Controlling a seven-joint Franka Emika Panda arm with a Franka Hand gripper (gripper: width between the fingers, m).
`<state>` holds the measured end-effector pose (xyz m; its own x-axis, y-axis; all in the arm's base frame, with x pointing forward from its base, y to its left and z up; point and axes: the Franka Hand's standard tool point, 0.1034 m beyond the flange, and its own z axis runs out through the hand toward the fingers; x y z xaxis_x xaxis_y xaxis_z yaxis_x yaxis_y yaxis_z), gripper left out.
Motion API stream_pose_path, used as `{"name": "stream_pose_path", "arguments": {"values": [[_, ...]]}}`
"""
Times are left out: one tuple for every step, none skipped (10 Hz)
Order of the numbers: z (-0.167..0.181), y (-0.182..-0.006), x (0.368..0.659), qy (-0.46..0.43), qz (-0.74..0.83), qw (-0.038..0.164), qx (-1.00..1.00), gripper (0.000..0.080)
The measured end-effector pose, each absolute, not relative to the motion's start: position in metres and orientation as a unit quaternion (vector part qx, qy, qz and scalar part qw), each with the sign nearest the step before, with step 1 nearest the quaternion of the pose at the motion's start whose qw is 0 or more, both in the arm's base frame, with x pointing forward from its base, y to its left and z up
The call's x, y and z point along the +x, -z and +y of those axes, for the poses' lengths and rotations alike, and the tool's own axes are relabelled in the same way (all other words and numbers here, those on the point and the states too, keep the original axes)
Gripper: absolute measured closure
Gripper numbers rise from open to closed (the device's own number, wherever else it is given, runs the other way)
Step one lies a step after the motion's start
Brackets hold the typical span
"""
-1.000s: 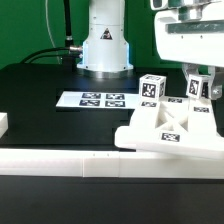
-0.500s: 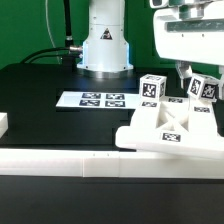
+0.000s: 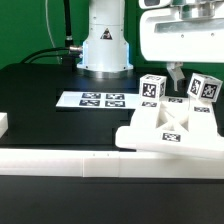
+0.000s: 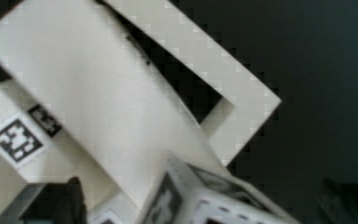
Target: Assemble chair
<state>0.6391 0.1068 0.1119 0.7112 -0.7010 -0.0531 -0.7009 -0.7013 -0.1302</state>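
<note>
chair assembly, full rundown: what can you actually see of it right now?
The chair assembly is matte white, blocky plastic: a flat slab lying low on the black table, with two square-ended posts standing up from it, each topped with black-and-white marker tags. A large tag sits on the slab's near face. It sits at the exterior view's right, close behind the long white border wall; whether they touch is unclear. The gripper hangs above the posts, jaws open, not gripping. The wrist view shows a frame-like opening between white bars.
</note>
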Motion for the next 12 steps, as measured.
{"name": "stream_pose_path", "arguments": {"values": [[0.1055,-0.114,0.6398,-0.002,0.322,0.056,-0.945,0.015],[0.1041,-0.1159,0.6433,0.002,0.244,0.039,-0.969,0.015],[0.1044,-0.117,0.6436,0.001,0.188,0.028,-0.982,0.015],[0.1057,-0.1182,0.6444,0.005,0.133,0.019,-0.991,0.015],[0.1055,-0.1182,0.6444,0.007,0.093,0.016,-0.996,0.015],[0.105,-0.1177,0.6443,0.007,0.062,0.016,-0.998,0.015],[0.1043,-0.1169,0.6439,0.007,0.034,0.016,-0.999,0.015],[0.1032,-0.1169,0.6441,0.008,-0.001,0.016,-1.0,0.015],[0.1001,-0.1164,0.6443,0.008,-0.035,0.015,-0.999,0.015],[0.096,-0.115,0.6445,0.007,-0.056,0.015,-0.998,0.0269],[0.0967,-0.1149,0.6445,0.007,-0.046,0.015,-0.999,0.0405],[0.097,-0.1148,0.6444,0.007,-0.047,0.015,-0.999,0.0405]]}}
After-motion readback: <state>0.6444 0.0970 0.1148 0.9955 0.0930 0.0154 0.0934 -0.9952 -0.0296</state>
